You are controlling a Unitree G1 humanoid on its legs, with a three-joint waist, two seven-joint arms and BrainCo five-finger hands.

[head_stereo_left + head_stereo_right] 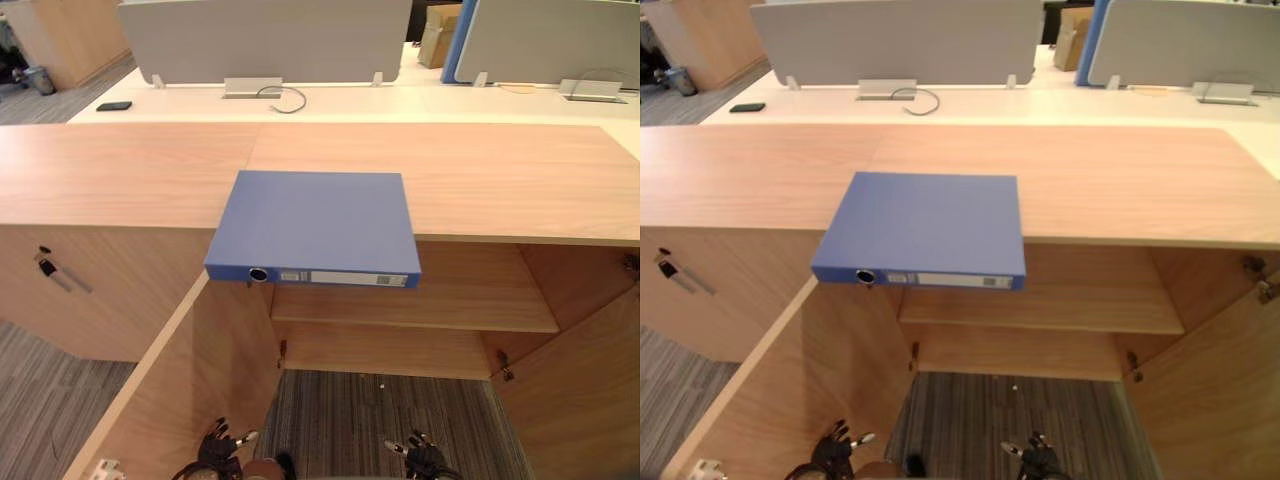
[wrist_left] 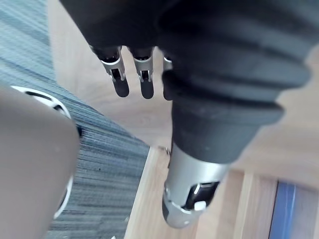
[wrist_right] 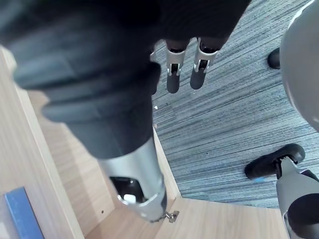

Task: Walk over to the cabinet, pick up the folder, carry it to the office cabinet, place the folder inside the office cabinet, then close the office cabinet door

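One blue folder (image 1: pixel 315 222). One cabinet (image 1: pixel 500 180) with two open doors: left door (image 1: pixel 170 400), right door (image 1: pixel 580 390). One shelf (image 1: pixel 420 300) inside. Two grey screens at the top: left screen (image 1: pixel 265 40), right screen (image 1: pixel 550 40). One black phone (image 1: pixel 113 105), upper left. Two hands: left hand (image 1: pixel 218 448), right hand (image 1: pixel 422 458).

Your left hand (image 1: pixel 218 450) hangs low at the bottom edge of the head view, fingers (image 2: pixel 119 82) straight and loose, thumb (image 2: pixel 187 199) held apart. Your right hand (image 1: pixel 425 460) sits low too, level with the left and well apart from it, fingers (image 3: pixel 173 74) straight, thumb (image 3: pixel 137 191) spread away.
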